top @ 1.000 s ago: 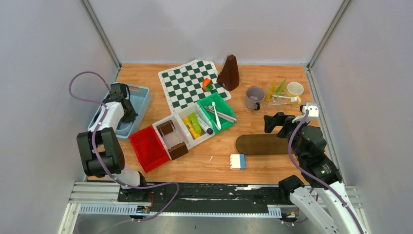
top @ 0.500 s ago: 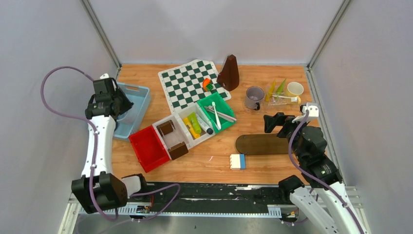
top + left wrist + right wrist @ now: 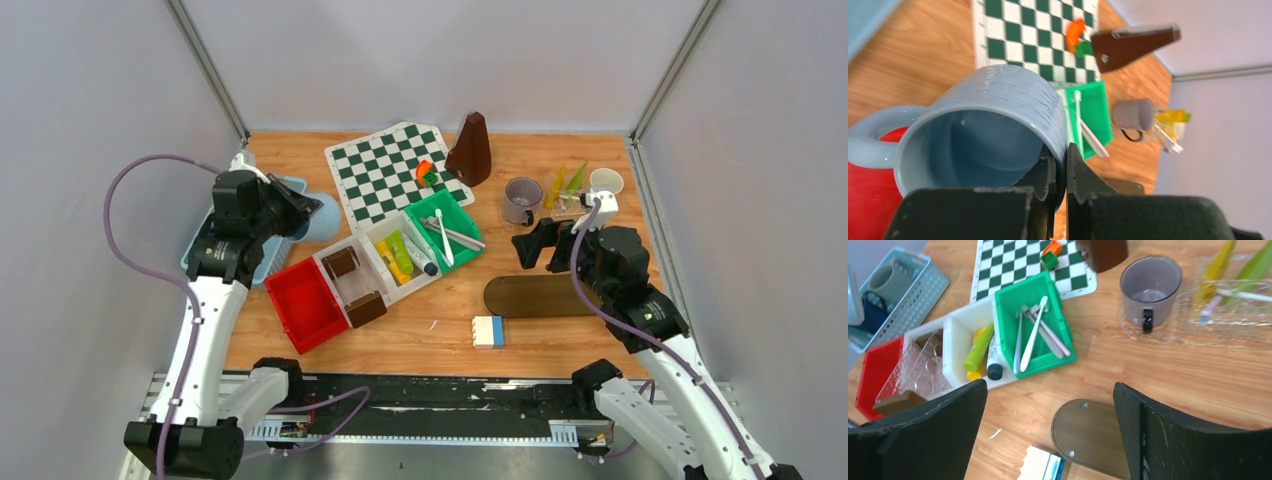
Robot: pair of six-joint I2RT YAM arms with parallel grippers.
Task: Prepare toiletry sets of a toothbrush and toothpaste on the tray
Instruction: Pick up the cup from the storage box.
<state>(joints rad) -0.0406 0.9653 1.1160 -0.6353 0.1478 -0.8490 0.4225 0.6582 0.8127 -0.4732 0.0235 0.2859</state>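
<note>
Raised: light blue mug | left end effector clamps it | right end effector apart

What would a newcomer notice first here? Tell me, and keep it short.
The left hand pinching the rim of a light blue mug, tipped sideways near the blue basket on the left. Next, the green-and-white chessboard at the back and the red, white and green bins mid-table, while the right hand hangs wide open over the right side.
</note>
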